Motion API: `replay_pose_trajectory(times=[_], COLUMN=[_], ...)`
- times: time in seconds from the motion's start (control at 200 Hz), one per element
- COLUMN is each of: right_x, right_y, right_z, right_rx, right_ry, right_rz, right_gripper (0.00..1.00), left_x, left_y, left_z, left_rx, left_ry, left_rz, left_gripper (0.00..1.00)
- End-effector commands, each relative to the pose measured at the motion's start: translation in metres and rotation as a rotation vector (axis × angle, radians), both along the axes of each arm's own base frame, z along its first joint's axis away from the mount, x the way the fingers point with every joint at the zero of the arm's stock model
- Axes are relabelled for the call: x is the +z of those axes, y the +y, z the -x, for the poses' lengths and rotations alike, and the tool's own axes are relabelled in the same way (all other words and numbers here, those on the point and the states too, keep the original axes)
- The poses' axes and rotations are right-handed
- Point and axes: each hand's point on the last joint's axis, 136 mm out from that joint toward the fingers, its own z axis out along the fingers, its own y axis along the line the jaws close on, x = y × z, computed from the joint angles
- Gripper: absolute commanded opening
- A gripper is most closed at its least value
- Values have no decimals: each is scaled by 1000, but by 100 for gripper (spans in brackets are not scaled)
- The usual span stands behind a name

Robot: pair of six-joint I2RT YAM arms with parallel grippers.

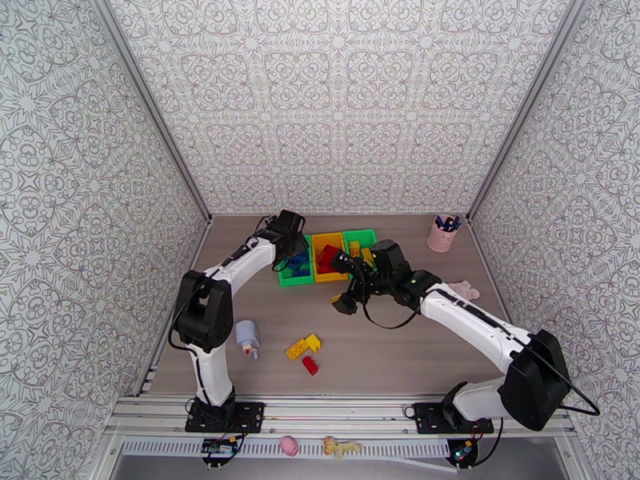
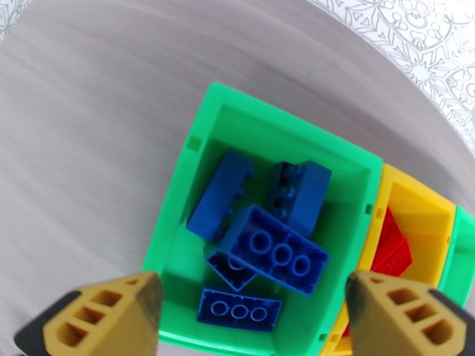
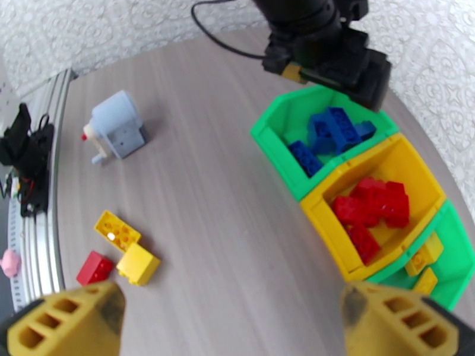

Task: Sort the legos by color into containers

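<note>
Loose bricks (image 3: 138,263) sit near the desk's (image 3: 208,173) front edge

Left fingers (image 2: 101,315) wide and empty over the blue-brick bin (image 2: 285,129), right fingers (image 3: 65,321) wide too. Bricks look light, hard and slick, so pinch the flat sides.

— Colours on left arm (image 1: 240,266)?
— White tubular links, bulky black joint housings. Same on right arm (image 1: 472,314), plus thin black cable (image 1: 384,326) hanging loose by the wrist.
— And at the ends?
— Mustard yellow, wedge-shaped, three hollow cells apiece, inner edges scuffed dark: left fingers (image 2: 101,315), right fingers (image 3: 65,324). Flat black base plates (image 1: 228,416) underneath.
</note>
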Motion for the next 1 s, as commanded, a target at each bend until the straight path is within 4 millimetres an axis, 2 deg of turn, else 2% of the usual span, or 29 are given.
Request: replay_pose_trajectory(times=[0.0, 0.145, 0.485, 0.595, 0.79, 0.995], right_x=[-13, -48, -113, -131, -150, -169], right_y=[10, 20, 34, 39, 52, 66], right_z=[17, 44, 67, 74, 78, 79], right_rx=[148, 370, 629, 691, 729, 746], right_ry=[-60, -159, -200, -207, -188, -157], right_rz=[115, 291, 600, 673, 726, 727], right_gripper=[99, 99, 100, 100, 99, 93], left_x=[30, 41, 37, 33, 31, 28], left_y=[10, 28, 73, 77, 79, 77], left_z=[16, 34, 69, 73, 73, 71], left_rx=[12, 41, 114, 119, 118, 107], left_ry=[-41, -59, -41, -35, -34, -32], left_rz=[35, 86, 108, 112, 118, 122], left_gripper=[93, 100, 100, 100, 100, 100])
